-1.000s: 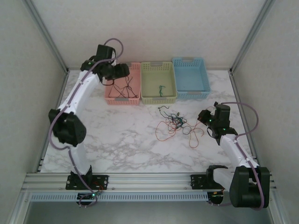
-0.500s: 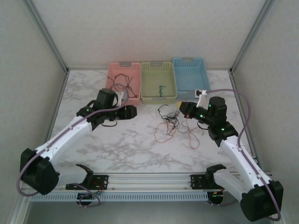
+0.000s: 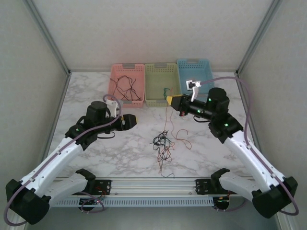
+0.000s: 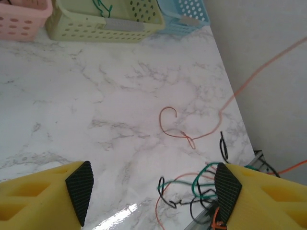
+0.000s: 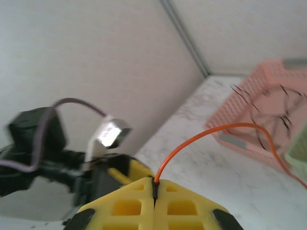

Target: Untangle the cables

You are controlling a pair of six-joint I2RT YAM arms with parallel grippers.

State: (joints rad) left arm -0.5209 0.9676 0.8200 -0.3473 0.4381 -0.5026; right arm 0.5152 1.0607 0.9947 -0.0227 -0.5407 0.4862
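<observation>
Your right gripper (image 3: pixel 171 99) is clamped on one orange cable (image 5: pixel 216 128), its fingertips pressed together with the strand pinched at the seam. It holds that strand up over the marble table (image 3: pixel 96 158), a little above the centre of the overhead view and just in front of the green basket (image 3: pixel 163 101). Your left gripper (image 4: pixel 153 189) has its fingers wide apart with nothing between them. It hovers left of centre, facing the tangle (image 3: pixel 161 141). Judging by how things lie, you are partway through. The pink basket (image 3: pixel 125 102), at the left of the row along the top, holds several black cables (image 3: pixel 125 86), and the green basket in the middle holds a green cable (image 3: pixel 166 91). The tangle of black, green and orange strands lies on the marble just below centre, with a tail trailing toward the bottom of the frame. So the held strand is not yet free, and the rest of the knot is left to pick apart. The blue basket (image 3: pixel 196 63) at the right of the row is partly covered by the right arm, but it looks empty. In the left wrist view an orange loop (image 4: pixel 168 125) lies flat mid-frame with a line rising off to the upper right. It is probably the held strand, but where it leaves the knot is too fine to trace. The bottom edge of that view cuts off the tangle's lower part.
</observation>
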